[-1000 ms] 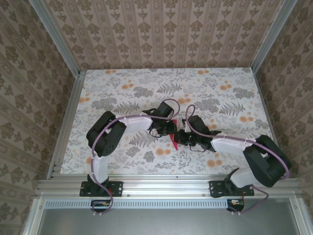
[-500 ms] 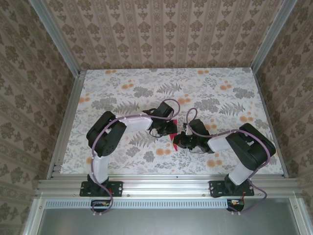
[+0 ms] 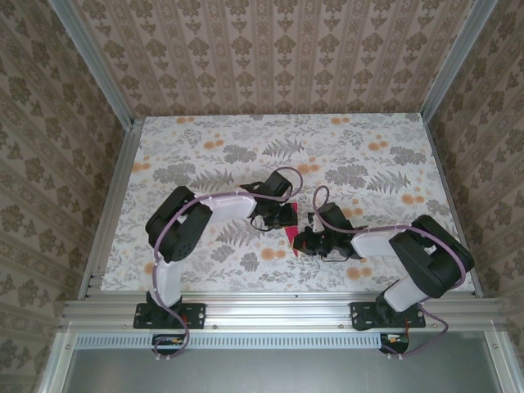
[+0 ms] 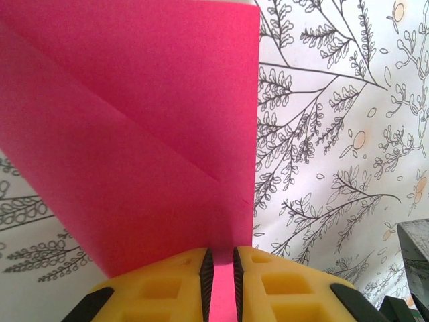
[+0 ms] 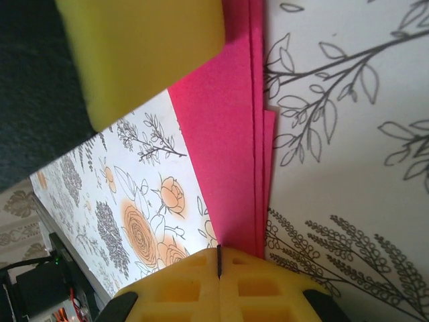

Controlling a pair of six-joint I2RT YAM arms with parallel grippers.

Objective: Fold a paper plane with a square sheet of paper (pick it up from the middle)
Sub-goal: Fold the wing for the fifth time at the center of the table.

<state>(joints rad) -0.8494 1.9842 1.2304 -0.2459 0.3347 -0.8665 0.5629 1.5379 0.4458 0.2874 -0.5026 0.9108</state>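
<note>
Left pincer (image 4: 220, 260) part open and right pincer (image 5: 218, 260) clenched on paper sheet (image 4: 134, 134), long axis near-far, point toward arm bases (image 3: 168, 313).

1. My gripper (image 5: 218, 268) is closed, its yellow fingers meeting at a thin seam.
2. Folded pink paper (image 5: 228, 154) runs up from my fingertips, with layered edges on its right.
3. It lies on a flowered tablecloth (image 5: 348, 168).
4. Another yellow finger (image 5: 141, 47) covers the paper's upper left.

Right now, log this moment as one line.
pink sheet: partly folded, diagonal crease | left fingers: part open on sheet | right fingers: shut on its layered edge
</note>
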